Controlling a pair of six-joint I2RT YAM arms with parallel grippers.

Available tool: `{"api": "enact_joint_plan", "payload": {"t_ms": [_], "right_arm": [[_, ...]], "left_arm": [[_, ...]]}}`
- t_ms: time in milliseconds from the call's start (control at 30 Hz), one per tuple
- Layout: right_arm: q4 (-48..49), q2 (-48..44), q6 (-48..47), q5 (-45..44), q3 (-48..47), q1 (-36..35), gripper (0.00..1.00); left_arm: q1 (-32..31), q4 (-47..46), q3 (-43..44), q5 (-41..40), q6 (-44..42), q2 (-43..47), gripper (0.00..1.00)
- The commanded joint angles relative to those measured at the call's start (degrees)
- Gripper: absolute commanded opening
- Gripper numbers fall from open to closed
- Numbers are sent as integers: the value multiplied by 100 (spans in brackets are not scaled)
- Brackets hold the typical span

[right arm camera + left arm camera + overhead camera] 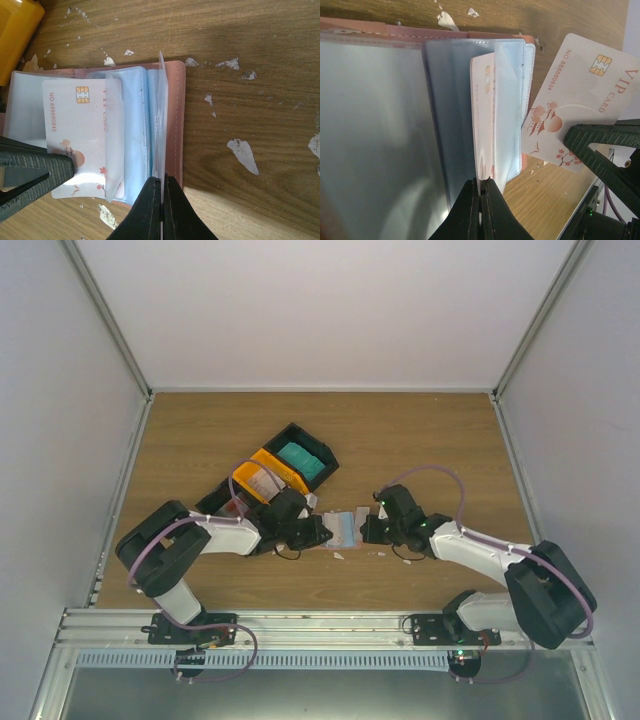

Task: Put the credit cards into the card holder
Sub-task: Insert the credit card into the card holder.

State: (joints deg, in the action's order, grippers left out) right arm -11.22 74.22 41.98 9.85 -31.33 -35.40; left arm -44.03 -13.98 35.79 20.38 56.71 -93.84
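Observation:
The salmon card holder (345, 530) lies open on the table between my grippers, its light-blue and clear sleeves (450, 100) fanned out. My left gripper (481, 186) is shut on a white card with red marks (482, 100), which stands part-way inside a sleeve. It also shows in the right wrist view (75, 130), with a left finger (30, 167) on it. My right gripper (162, 181) is shut on a second white VIP card (580, 95), seen edge-on (161, 110) over the holder's pink right border (175, 125).
A black-and-orange compartment tray (300, 430) stands just behind the left gripper (325, 530), and its yellow corner (15, 25) shows near the holder. White scraps (242, 155) dot the wood. The right gripper (366, 530) faces the left one closely.

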Motion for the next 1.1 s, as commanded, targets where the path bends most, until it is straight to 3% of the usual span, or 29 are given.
{"api": "enact_joint_plan", "payload": {"t_ms": [0, 433, 733, 900, 1067], "right_arm": [[-153, -21, 30, -94, 201, -46, 1], [-115, -17, 43, -80, 250, -46, 0], [-185, -54, 55, -190, 235, -41, 1], [-193, -38, 39, -229, 220, -51, 1], [-191, -2, 13, -251, 220, -46, 0]], "left_arm": [[-96, -41, 67, -115, 33, -268, 0], [-273, 85, 381, -97, -372, -663, 6], [-352, 840, 809, -220, -1016, -745, 9], [-351, 998, 994, 124, -1280, -813, 9], [-352, 1309, 1144, 200, -1503, -853, 24]]}}
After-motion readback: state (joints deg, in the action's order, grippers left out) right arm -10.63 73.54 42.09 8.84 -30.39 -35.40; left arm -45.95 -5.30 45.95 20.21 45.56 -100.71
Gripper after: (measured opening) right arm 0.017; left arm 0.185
